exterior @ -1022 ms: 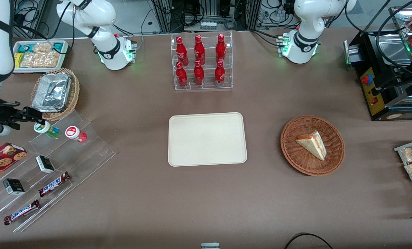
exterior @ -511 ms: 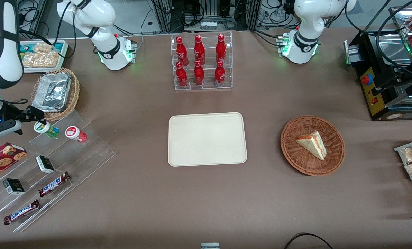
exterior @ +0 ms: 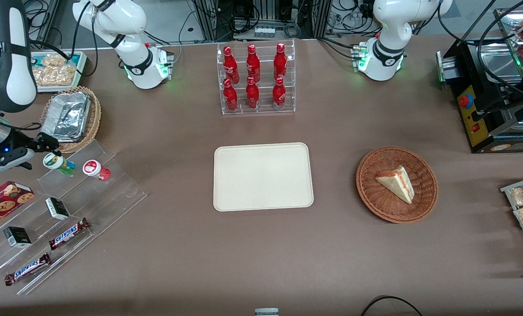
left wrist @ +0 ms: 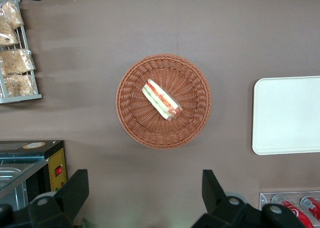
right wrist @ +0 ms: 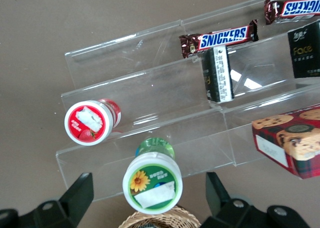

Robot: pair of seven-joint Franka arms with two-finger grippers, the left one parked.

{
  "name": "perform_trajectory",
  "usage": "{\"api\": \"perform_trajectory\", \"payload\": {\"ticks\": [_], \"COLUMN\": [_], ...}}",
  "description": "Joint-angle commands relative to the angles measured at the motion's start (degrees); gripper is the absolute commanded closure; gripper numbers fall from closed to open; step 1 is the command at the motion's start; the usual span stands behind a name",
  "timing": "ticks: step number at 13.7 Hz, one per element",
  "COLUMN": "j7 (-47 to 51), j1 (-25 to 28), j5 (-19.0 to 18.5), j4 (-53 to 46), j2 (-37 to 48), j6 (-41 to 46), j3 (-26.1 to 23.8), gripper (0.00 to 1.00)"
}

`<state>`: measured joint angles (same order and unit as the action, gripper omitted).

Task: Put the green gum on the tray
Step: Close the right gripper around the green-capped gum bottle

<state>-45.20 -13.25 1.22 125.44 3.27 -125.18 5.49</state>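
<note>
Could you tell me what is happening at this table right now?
The working right arm is going after the green gum, which lies on the top step of a clear display stand beside a red canister. Its claw hangs open by the canister's white lid, a finger on either side, not closed on it. The tray where the gum belongs sits bare mid-table, so nothing has been picked up or placed.

Six red bottles (exterior: 252,79), two Snickers bars (exterior: 69,233), two gum canisters (exterior: 58,163), one tray (exterior: 262,176), two wicker baskets (exterior: 396,184)
</note>
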Motion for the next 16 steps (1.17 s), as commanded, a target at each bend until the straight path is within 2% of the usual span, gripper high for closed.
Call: {"api": "perform_trajectory", "payload": {"ticks": [1, 3, 16], "j7": [-1.64, -2.86, -3.14], "j1": [-0.38, -0.99, -1.26], "j5": [0.89, 0.89, 0.98], "j4": [4.45, 6.48, 7.27], "j2": [2.09, 2.35, 0.69], "j6": [-4.36, -8.05, -9.38], "j3": [0.31, 0.4, 0.4], "gripper": [0.0, 0.0, 0.0]}}
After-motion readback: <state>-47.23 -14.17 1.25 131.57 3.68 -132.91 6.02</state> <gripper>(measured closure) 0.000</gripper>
